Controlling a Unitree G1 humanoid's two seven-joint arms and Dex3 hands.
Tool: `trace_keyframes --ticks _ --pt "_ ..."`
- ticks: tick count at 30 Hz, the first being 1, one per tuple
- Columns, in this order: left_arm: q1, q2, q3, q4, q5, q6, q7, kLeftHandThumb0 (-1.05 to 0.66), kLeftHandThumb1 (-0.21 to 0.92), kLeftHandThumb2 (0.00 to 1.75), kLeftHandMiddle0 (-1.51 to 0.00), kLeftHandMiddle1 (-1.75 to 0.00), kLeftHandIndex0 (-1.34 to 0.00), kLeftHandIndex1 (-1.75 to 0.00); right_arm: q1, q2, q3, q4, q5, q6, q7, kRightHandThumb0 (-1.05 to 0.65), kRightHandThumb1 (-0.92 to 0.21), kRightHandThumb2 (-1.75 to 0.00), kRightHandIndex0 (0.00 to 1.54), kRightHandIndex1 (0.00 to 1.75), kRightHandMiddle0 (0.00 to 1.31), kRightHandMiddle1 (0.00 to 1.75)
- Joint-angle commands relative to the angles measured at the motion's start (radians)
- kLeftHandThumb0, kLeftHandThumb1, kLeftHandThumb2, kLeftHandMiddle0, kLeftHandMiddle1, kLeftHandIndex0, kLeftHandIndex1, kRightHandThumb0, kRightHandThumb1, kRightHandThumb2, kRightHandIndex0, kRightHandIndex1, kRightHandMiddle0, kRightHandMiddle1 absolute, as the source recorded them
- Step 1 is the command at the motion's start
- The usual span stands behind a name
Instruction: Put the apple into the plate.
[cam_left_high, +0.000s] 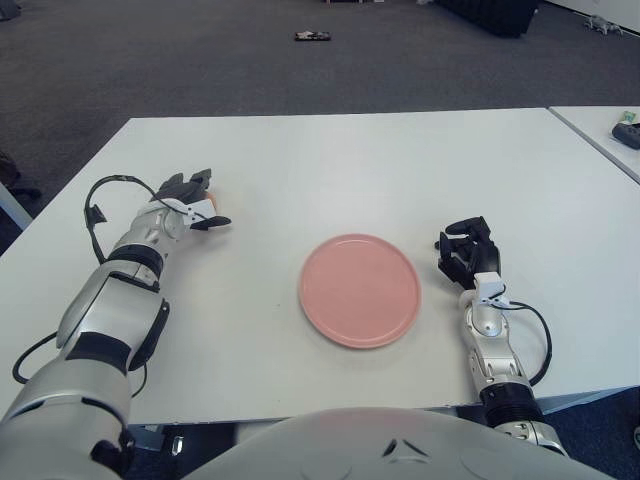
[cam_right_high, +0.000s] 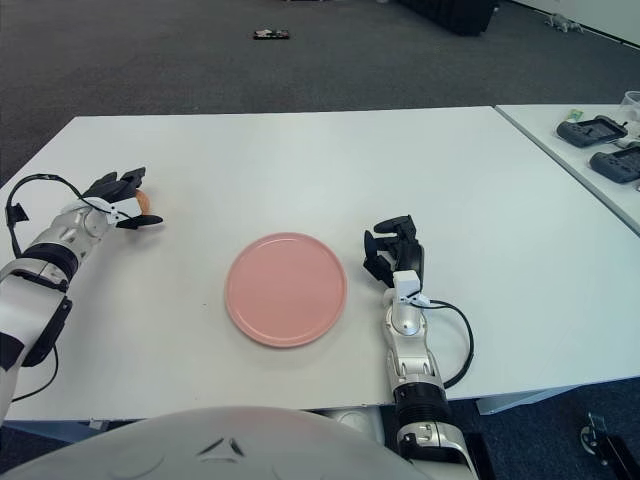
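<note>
Under the left hand (cam_left_high: 190, 205), in the left eye view, only an orange sliver of the apple (cam_left_high: 212, 204) peeks out between the dark fingers spread open at it, and the pink plate (cam_left_high: 360, 290) sits well off to that hand's right on the white surface (cam_left_high: 330, 160), with the right hand (cam_left_high: 463, 248) just past the plate's right edge. From the right eye view, the left hand (cam_right_high: 118, 203) again shows open at the apple (cam_right_high: 143, 201), while the right hand (cam_right_high: 392, 253) has its fingers curled, holding nothing, close beside the plate (cam_right_high: 286, 289).
</note>
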Motion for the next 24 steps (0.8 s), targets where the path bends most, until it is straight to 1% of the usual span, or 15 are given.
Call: trace_keyframes --ticks 1,2,3,4,7,10,12,17,18,19,20,21,22,23,24 --pt "0.055 -0.023 -0.017 0.035 0.003 0.008 -0.072 -0.95 0.92 0.31 -0.03 -0.34 0.00 -0.69 0.018 0.002 0.000 0.008 -0.001 0.029 0.008 -0.36 -0.78 -0.73 0.65 1.20 0.28 1.75" --pt "0.054 -0.023 -0.020 0.036 0.005 0.008 -0.073 -0.95 0.92 0.31 -0.02 -0.40 0.00 -0.73 0.019 0.002 0.000 0.006 -0.001 0.029 0.008 -0.36 -0.78 -0.73 0.65 1.20 0.28 1.75" --pt "0.054 -0.023 -0.022 0.036 0.007 0.008 -0.073 -0.94 0.92 0.31 -0.01 -0.51 0.00 -0.83 0.019 0.002 -0.001 0.004 -0.001 0.029 0.008 -0.36 -0.77 -0.74 0.66 1.20 0.28 1.75" --pt "0.054 -0.022 -0.024 0.037 0.008 0.009 -0.073 -0.93 0.91 0.32 -0.01 -0.58 0.00 -0.89 0.020 0.002 -0.001 0.003 -0.001 0.029 0.008 -0.37 -0.76 -0.75 0.66 1.21 0.28 1.75" --pt "0.054 -0.021 -0.029 0.036 0.011 0.004 -0.067 -0.92 0.90 0.33 -0.01 -0.72 0.00 -1.01 0.021 0.001 -0.002 0.001 -0.001 0.028 0.009 -0.37 -0.76 -0.76 0.67 1.21 0.29 1.75" --pt "0.054 -0.021 -0.031 0.036 0.011 0.001 -0.065 -0.90 0.88 0.34 -0.04 -0.79 0.00 -1.12 0.021 0.000 -0.003 0.001 -0.001 0.026 0.010 -0.37 -0.75 -0.76 0.67 1.21 0.29 1.75" --pt "0.054 -0.021 -0.031 0.035 0.009 -0.003 -0.063 -0.90 0.86 0.36 -0.05 -0.83 0.00 -1.15 0.021 0.001 -0.004 0.002 -0.001 0.023 0.010 -0.37 -0.75 -0.77 0.67 1.21 0.29 1.75" --pt "0.042 -0.021 -0.025 0.023 -0.002 -0.012 -0.075 -0.87 0.76 0.49 -0.10 -0.93 0.00 -1.29 0.024 0.002 -0.006 0.001 0.001 0.018 0.011 -0.37 -0.75 -0.77 0.67 1.21 0.29 1.75" --pt "0.042 -0.021 -0.023 0.023 -0.004 -0.014 -0.076 -0.86 0.73 0.54 -0.11 -0.96 0.00 -1.34 0.024 0.002 -0.007 0.001 0.002 0.017 0.012 -0.37 -0.75 -0.77 0.67 1.21 0.29 1.75" --pt "0.043 -0.021 -0.022 0.023 -0.006 -0.015 -0.076 -0.83 0.68 0.61 -0.13 -1.01 -0.02 -1.45 0.025 0.002 -0.007 0.001 0.002 0.016 0.013 -0.37 -0.75 -0.77 0.67 1.21 0.29 1.75" --pt "0.046 -0.021 -0.022 0.025 -0.007 -0.018 -0.074 -0.81 0.63 0.67 -0.15 -1.05 -0.03 -1.53 0.025 0.002 -0.008 0.001 0.002 0.014 0.013 -0.37 -0.75 -0.76 0.67 1.21 0.29 1.75" --pt "0.048 -0.021 -0.021 0.027 -0.007 -0.021 -0.072 -0.79 0.60 0.70 -0.16 -1.11 -0.07 -1.57 0.025 0.002 -0.008 0.001 0.002 0.013 0.013 -0.37 -0.75 -0.76 0.67 1.21 0.29 1.75" --pt "0.048 -0.020 -0.026 0.026 -0.002 -0.027 -0.065 -0.75 0.53 0.77 -0.18 -1.21 -0.11 -1.64 0.026 0.002 -0.008 0.000 0.002 0.013 0.014 -0.37 -0.75 -0.76 0.67 1.21 0.29 1.75" --pt "0.048 -0.019 -0.030 0.026 0.002 -0.032 -0.060 -0.67 0.45 0.84 -0.27 -1.41 -0.22 -1.68 0.026 0.002 -0.008 -0.001 0.002 0.012 0.014 -0.37 -0.75 -0.76 0.67 1.20 0.29 1.75" --pt "0.048 -0.022 -0.039 0.026 0.013 -0.032 -0.038 -0.65 0.42 0.87 -0.30 -1.47 -0.26 -1.69 0.026 0.003 -0.009 -0.001 0.002 0.013 0.013 -0.37 -0.75 -0.77 0.67 1.20 0.29 1.75"
